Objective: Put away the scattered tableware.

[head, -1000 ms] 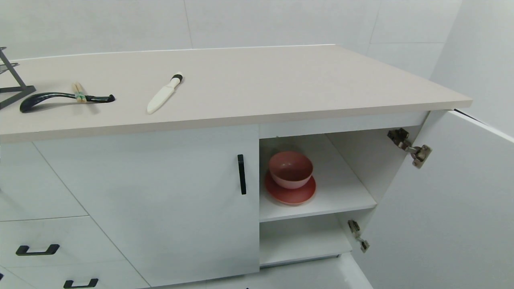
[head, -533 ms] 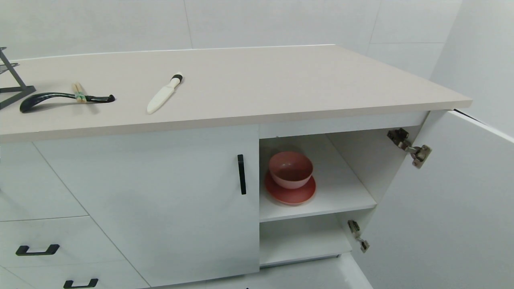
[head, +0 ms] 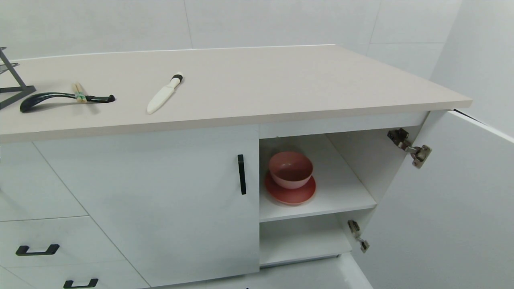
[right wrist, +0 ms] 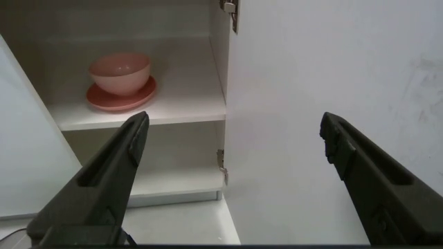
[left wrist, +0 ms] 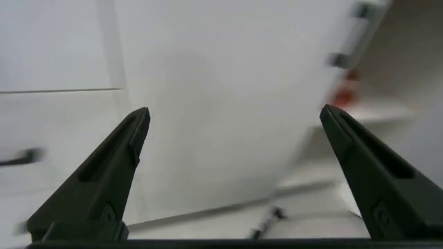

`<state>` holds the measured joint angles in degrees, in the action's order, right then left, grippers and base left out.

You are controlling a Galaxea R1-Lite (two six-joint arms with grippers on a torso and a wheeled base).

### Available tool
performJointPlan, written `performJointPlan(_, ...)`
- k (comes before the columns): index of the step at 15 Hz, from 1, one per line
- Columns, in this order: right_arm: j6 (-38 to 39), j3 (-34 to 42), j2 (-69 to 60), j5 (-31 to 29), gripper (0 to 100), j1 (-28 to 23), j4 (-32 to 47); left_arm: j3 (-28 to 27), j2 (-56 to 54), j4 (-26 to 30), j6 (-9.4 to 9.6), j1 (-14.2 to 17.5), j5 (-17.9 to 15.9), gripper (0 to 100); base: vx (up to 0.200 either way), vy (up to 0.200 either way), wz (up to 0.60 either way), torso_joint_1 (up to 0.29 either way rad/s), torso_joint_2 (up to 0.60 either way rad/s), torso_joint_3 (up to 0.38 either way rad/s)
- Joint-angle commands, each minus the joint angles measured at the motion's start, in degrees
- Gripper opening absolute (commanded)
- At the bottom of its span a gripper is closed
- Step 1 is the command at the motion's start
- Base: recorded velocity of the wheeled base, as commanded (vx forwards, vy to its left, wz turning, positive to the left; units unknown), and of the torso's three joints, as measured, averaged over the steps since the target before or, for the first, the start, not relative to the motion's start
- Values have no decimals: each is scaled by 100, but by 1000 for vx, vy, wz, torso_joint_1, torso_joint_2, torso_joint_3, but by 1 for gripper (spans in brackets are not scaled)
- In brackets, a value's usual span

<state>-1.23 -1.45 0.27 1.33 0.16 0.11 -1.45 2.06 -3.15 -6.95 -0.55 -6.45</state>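
Pale beige laminate forms the countertop (head: 281,80), set over white cabinets. Three loose pieces lie on its left part: a cream knife (head: 164,94) with a black band, a black ladle (head: 60,98), and a small wooden clothespin (head: 78,92) crossing the ladle's handle.

The right-hand cabinet door (head: 441,208) stands wide open. On the upper shelf (head: 345,192) inside, a pink bowl (head: 290,168) sits on a red plate (head: 290,193), so that pair looks put away already.

Your left gripper (left wrist: 235,114) is low in front of the closed white cabinet door, its fingers spread wide and holding nothing. Your right gripper (right wrist: 235,119) faces the open compartment, its fingers also spread wide and empty, with the bowl and plate ahead of it.

The pieces left on the counter lie above both grippers and toward your left, so the left arm is likely the nearer one. The knife is the closest piece to the open compartment. Its long axis runs diagonally, with the banded end toward the back wall and the broad end toward the front edge.
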Motion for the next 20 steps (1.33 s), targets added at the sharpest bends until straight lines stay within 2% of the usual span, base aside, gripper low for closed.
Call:
performJointPlan(1, -9, 4, 8, 8, 100, 2, -2, 101, -197, 42, 466, 72, 803, 100, 0, 0, 0, 0, 0, 0)
performJointPlan(2, -18, 4, 8, 8, 100, 2, -2, 101, -197, 42, 589, 81, 926, 100, 0, 0, 0, 0, 0, 0)
performJointPlan(3, -9, 4, 8, -1, 100, 2, -2, 110, -206, 7, 1345, 72, 1067, 100, 0, 0, 0, 0, 0, 0)
performJointPlan(4, -9, 4, 8, -1, 100, 2, -2, 110, -206, 16, 1530, 72, 1058, 100, 0, 0, 0, 0, 0, 0)
performJointPlan(5, 0, 4, 8, -19, 100, 2, -2, 101, -188, 51, 1503, 72, 1049, 100, 0, 0, 0, 0, 0, 0)
performJointPlan(6, 0, 4, 8, -27, 100, 2, -11, 101, -83, 51, 1301, 72, 996, 100, 0, 0, 0, 0, 0, 0)
performJointPlan(7, 0, 4, 8, -19, 100, 2, -11, 110, -57, 51, 1002, 46, 979, 100, 0, 0, 0, 0, 0, 0)
performJointPlan(8, -9, 4, 8, -1, 100, 2, -11, 119, -188, 60, 871, 64, 970, 100, 0, 0, 0, 0, 0, 0)
performJointPlan(10, -9, 4, 8, 25, 100, 2, -2, 101, -197, 429, 827, 46, 750, 100, 0, 0, 0, 0, 0, 0)
performJointPlan(13, -18, 4, 8, 201, 100, 2, -2, 127, -206, 350, 783, 46, 680, 100, 0, 0, 0, 0, 0, 0)
performJointPlan(20, 0, 4, 8, 201, 100, 2, -2, 127, -206, 350, 730, 46, 680, 100, -200, 0, 0, 4, 4, -1)
